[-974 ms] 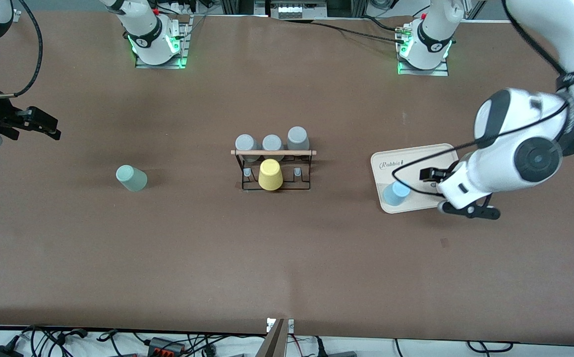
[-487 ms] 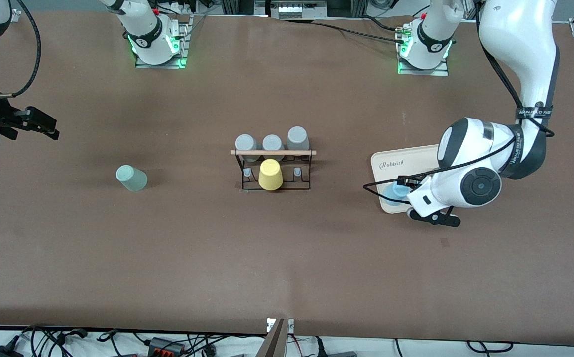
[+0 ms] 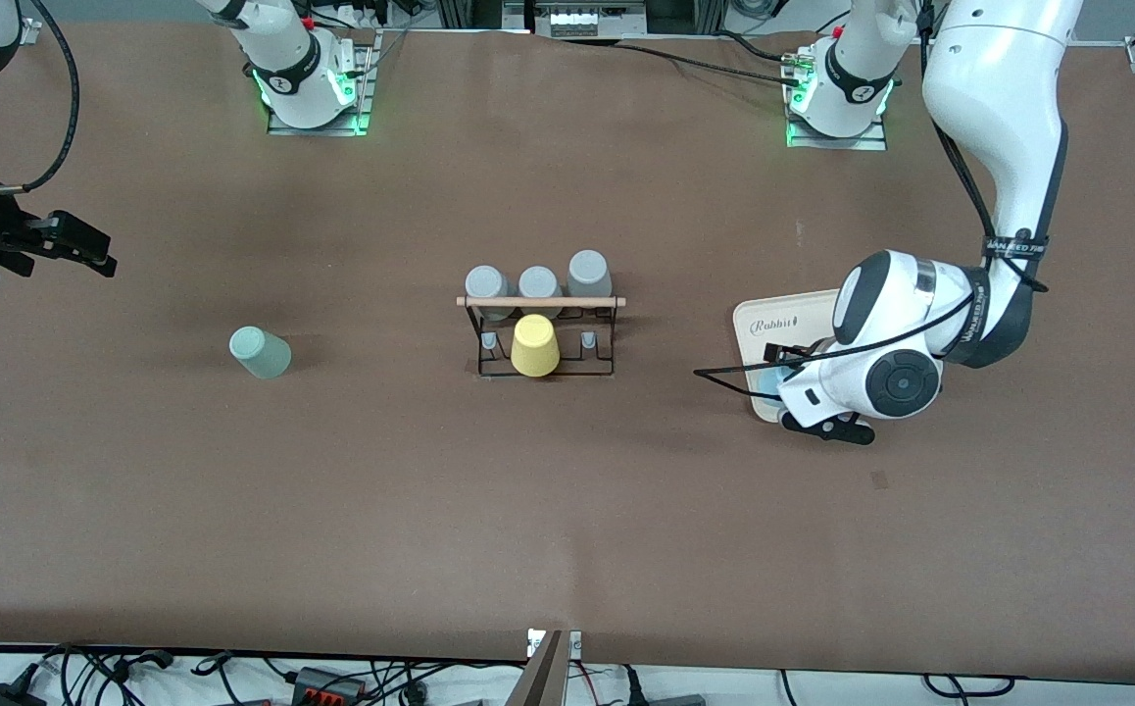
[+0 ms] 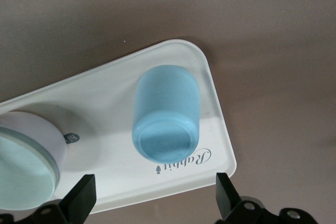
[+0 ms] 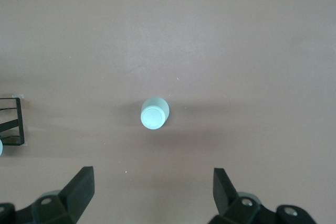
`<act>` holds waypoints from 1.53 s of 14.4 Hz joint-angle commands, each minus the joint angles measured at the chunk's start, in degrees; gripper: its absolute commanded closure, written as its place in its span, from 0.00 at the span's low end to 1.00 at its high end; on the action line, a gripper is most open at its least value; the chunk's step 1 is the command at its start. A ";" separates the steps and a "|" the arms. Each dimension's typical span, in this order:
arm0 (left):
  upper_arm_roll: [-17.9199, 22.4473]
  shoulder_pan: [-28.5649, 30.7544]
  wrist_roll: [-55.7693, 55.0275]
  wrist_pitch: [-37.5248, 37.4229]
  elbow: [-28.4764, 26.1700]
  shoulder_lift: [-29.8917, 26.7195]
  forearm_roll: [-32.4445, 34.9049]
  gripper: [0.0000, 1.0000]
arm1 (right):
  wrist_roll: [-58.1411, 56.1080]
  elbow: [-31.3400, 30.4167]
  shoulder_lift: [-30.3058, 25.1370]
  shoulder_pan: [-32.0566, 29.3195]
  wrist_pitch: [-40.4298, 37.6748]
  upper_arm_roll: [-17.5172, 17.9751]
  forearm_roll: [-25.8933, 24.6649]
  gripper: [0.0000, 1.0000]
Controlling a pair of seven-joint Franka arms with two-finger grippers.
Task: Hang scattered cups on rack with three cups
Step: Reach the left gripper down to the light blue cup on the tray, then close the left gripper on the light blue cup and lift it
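Now the left gripper (image 4: 152, 203), jaws wide and empty, is hovering over the blue cup (image 4: 167, 120) at the tray's (image 4: 218, 124) corner, needing to descend and close, while the right gripper (image 5: 152, 192) is waiting open.

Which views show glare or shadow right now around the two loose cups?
Left wrist view: blue cup sharp, tray bright but readable, soft shadow on the table above it. Right wrist view: green cup evenly lit, faint shadow beside it. Front view: even light, green glow at the bases.

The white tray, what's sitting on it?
On the white tray sits an upside-down light blue cup, plus a wider white cup only partly in view. What's under them is hidden.
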 commanded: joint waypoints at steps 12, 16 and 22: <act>0.03 0.40 -0.45 5.35 0.50 3.93 -1.03 0.42 | 0.00 0.44 -0.90 -0.48 -0.96 0.32 0.23 0.00; -0.05 0.49 0.42 4.91 1.38 3.05 -1.03 0.75 | 0.00 0.35 -0.72 -0.39 -0.96 0.49 0.23 0.00; -0.84 -1.53 -1.33 -5.80 12.27 1.47 -5.57 0.88 | -0.09 0.35 -0.28 -0.39 -0.78 0.49 0.23 0.00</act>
